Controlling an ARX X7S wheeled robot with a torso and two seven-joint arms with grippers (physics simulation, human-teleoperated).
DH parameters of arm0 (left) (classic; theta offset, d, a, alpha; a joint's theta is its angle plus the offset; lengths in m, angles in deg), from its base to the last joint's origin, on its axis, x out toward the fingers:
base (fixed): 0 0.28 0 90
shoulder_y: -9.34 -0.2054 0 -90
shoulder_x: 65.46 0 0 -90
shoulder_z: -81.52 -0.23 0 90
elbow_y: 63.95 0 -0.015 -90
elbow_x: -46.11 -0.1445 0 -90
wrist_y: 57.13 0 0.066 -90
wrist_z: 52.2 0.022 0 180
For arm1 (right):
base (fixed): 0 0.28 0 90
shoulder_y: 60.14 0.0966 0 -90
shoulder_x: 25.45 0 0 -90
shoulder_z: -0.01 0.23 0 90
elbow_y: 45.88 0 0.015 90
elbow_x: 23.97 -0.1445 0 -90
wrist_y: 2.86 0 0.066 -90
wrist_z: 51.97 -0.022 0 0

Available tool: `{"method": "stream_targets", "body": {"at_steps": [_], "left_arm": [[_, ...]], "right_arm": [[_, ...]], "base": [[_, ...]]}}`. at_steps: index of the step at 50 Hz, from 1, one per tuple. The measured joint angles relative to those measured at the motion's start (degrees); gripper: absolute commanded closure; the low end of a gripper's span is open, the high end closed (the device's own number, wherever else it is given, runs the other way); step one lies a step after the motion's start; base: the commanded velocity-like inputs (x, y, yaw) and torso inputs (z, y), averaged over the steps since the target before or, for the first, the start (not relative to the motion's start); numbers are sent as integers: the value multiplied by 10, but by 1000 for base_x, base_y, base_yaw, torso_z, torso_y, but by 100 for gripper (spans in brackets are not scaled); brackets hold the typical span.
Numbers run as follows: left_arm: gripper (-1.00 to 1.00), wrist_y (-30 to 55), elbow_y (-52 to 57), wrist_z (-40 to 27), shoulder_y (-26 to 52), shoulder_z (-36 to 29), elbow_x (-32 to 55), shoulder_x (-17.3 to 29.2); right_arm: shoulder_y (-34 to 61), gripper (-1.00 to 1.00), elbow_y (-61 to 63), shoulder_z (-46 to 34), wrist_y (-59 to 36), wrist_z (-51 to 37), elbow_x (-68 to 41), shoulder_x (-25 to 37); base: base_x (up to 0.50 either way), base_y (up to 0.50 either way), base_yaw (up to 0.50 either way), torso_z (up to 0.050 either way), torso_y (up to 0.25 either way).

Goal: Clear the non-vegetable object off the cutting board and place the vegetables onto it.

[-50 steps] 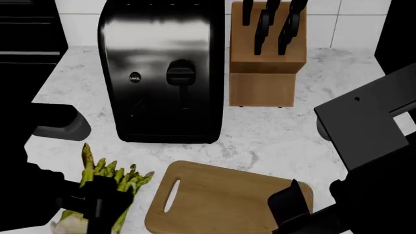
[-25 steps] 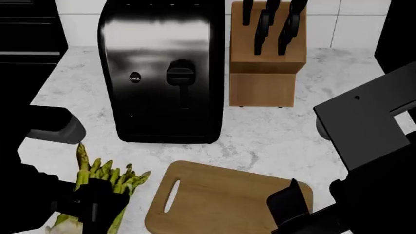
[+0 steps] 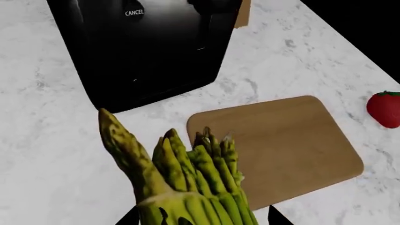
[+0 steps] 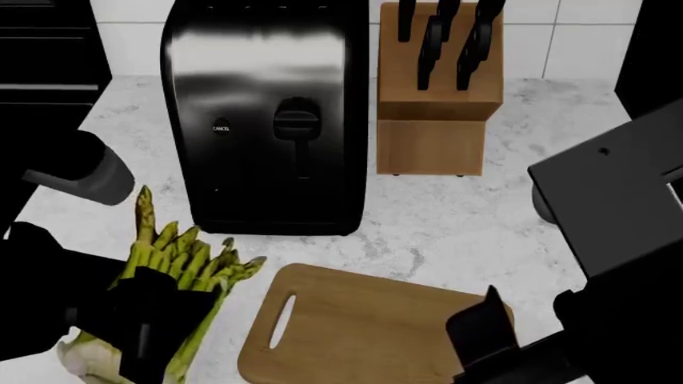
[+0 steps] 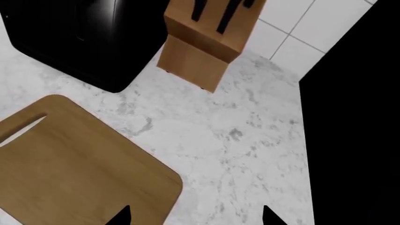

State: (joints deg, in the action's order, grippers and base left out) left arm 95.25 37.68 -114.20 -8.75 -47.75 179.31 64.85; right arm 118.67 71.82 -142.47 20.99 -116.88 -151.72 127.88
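We have lifted the asparagus bundle, left claw pinching it; a loose grip risks dropping it short of the cutting board.

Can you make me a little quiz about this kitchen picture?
1. True or false: the asparagus is lying flat on the board.
2. What red thing sits on the counter beyond the board: A) a strawberry-like fruit, B) a pepper, C) a cup?
3. Fill in: the knife block stands beside the black ____.

Key:
1. False. The left gripper holds it, jaws closed round the stalks, tips pointing up, beside the board.
2. A
3. toaster
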Motion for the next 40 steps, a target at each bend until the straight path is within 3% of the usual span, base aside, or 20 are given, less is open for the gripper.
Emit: {"method": "stream_targets", "body": {"at_steps": [40], "left_arm": [[100,-20,-39,-38,84,-72,21,-118]], "right_arm": [[-5,-100,46,5,26,-14,-24,46]], "base": [[0,0,0,0,1]]}}
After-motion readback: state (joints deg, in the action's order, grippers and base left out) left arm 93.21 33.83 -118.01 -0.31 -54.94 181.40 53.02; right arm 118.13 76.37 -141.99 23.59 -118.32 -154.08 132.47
